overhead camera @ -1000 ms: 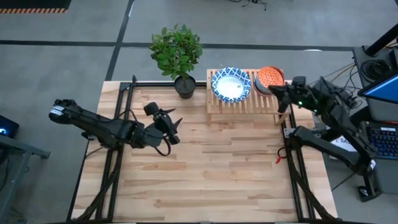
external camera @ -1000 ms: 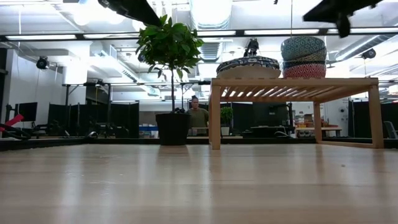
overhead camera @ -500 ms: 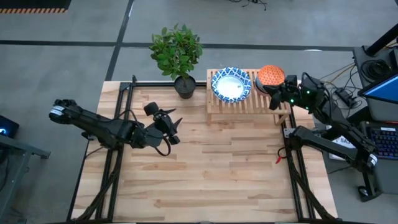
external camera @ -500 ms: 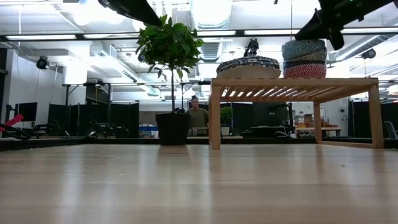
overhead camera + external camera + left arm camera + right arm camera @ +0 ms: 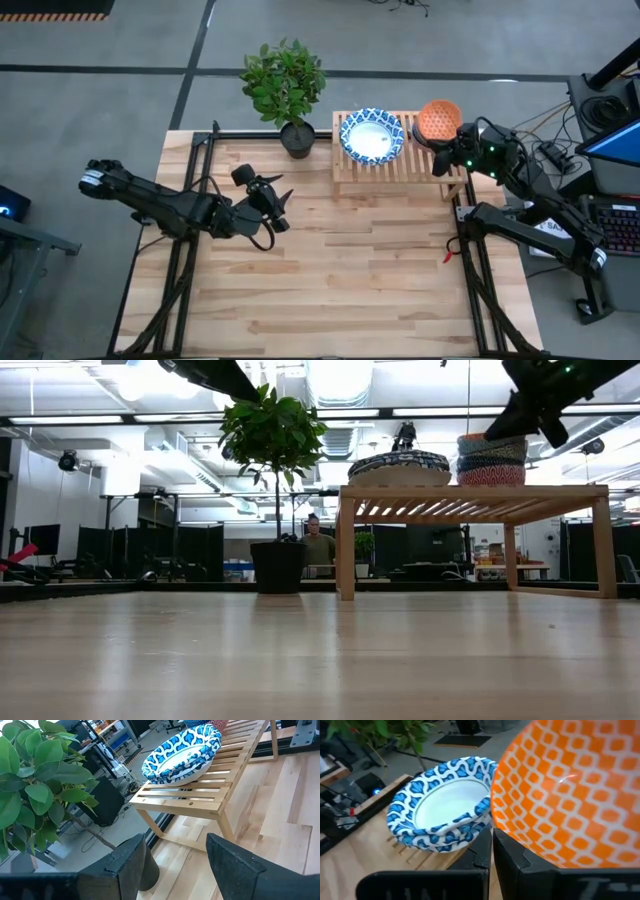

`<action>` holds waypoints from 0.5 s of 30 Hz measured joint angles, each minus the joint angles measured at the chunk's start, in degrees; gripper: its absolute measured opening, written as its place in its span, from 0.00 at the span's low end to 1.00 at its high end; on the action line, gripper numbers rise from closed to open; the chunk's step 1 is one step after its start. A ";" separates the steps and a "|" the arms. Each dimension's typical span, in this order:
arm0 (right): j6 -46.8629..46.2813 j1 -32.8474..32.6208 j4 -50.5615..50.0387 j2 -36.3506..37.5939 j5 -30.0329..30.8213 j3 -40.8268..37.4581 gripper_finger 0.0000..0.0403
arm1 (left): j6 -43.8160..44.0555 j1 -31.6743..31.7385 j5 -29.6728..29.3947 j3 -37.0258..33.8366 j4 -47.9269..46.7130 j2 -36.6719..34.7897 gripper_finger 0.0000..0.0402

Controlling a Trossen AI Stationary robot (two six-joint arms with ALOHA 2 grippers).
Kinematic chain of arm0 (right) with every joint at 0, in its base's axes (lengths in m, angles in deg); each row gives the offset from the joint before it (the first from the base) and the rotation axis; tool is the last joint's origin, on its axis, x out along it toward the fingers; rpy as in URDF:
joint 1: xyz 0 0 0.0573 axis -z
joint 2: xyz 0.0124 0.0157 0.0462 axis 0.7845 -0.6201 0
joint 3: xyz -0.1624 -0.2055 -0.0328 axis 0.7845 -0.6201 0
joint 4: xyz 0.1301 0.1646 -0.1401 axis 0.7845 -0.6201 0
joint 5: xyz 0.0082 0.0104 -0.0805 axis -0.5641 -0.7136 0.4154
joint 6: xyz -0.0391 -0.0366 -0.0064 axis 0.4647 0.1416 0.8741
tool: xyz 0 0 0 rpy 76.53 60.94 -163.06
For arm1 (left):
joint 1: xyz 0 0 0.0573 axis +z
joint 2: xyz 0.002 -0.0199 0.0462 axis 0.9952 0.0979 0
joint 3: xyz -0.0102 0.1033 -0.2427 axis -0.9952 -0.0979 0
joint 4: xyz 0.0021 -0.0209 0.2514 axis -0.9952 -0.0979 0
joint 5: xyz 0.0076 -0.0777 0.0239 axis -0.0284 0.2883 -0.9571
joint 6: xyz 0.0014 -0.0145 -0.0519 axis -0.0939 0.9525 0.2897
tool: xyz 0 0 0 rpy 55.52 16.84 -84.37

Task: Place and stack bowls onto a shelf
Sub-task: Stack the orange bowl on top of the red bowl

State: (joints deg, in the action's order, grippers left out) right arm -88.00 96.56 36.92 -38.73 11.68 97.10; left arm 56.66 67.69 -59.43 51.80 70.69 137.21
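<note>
Right arm: we see it reaching in from the table's right edge toward the back, elbow bent, wrist angled at the shelf (image 5: 395, 160).
Right gripper (image 5: 437, 163): fingers pressed together, just beside the stack of small bowls at the shelf's right end; we can't tell whether they touch it.
Orange bowl (image 5: 439, 119): top of that stack, interior facing up; it fills the upper right of the right wrist view (image 5: 580, 795).
Small stack in low view (image 5: 492, 459): teal patterned bowl over a red patterned one, right gripper (image 5: 528, 418) above it.
Blue-and-white bowls (image 5: 372, 135): nested on the shelf's left-middle, white inside up; also seen at (image 5: 182, 755).
Left arm: we see it stretched high across the table's left side, forearm pointing right.
Left gripper (image 5: 278, 208): fingers (image 5: 130, 865) spread apart, nothing between them, well apart from the shelf.
Plant pot (image 5: 297, 139): just left of the shelf.
</note>
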 joint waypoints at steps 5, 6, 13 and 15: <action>-0.13 0.00 0.42 1.10 -1.38 0.96 0.02 | 0.00 0.00 0.00 0.00 -0.01 0.00 0.48; -0.13 0.00 0.42 1.37 -1.40 1.21 0.02 | 0.00 0.00 0.00 0.00 -0.01 0.00 0.48; -0.37 -0.08 0.43 4.12 -5.45 2.42 0.02 | -0.20 0.00 0.00 0.00 -0.81 0.02 0.48; -0.29 -0.11 0.40 5.41 -7.48 2.41 0.02 | -0.19 -0.05 0.02 0.00 -2.51 0.02 0.48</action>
State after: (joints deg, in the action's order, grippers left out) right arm -88.30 96.45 37.32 -33.32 4.20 99.51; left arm 56.47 67.65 -59.41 51.80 68.18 137.23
